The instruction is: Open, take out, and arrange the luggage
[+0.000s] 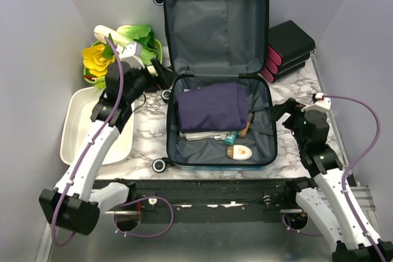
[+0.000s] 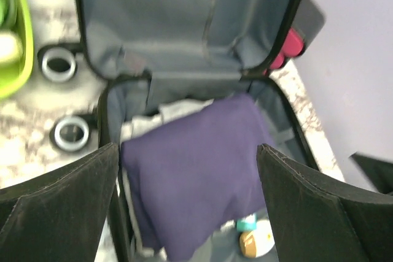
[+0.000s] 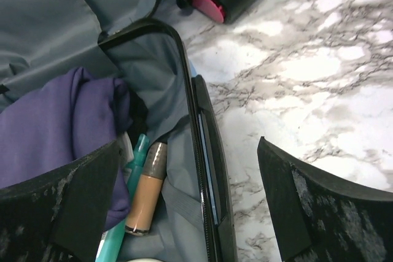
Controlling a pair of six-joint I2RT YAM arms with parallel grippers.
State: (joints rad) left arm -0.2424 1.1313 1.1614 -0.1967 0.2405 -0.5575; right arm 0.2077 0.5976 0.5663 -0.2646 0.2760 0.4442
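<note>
The luggage [image 1: 215,29] lies open in the middle of the table, lid up and leaning back, grey lining showing. In its lower half lie a folded purple cloth [image 1: 212,107], a teal tube [image 1: 231,138], a tan tube [image 1: 246,128] and a white-and-orange bottle [image 1: 238,152]. My left gripper [image 1: 161,73] is open just left of the hinge, above the case's left rim; its wrist view looks down on the purple cloth [image 2: 196,164]. My right gripper [image 1: 284,113] is open and empty, just outside the case's right rim [image 3: 206,151], with the tan tube [image 3: 147,189] further left, inside the case.
A white tray [image 1: 77,128] sits at the left. A green basket [image 1: 126,44] with toy vegetables and a yellow flower stands at the back left. A black box with pink drawers [image 1: 287,50] stands at the back right. The case's wheels [image 2: 70,133] point left.
</note>
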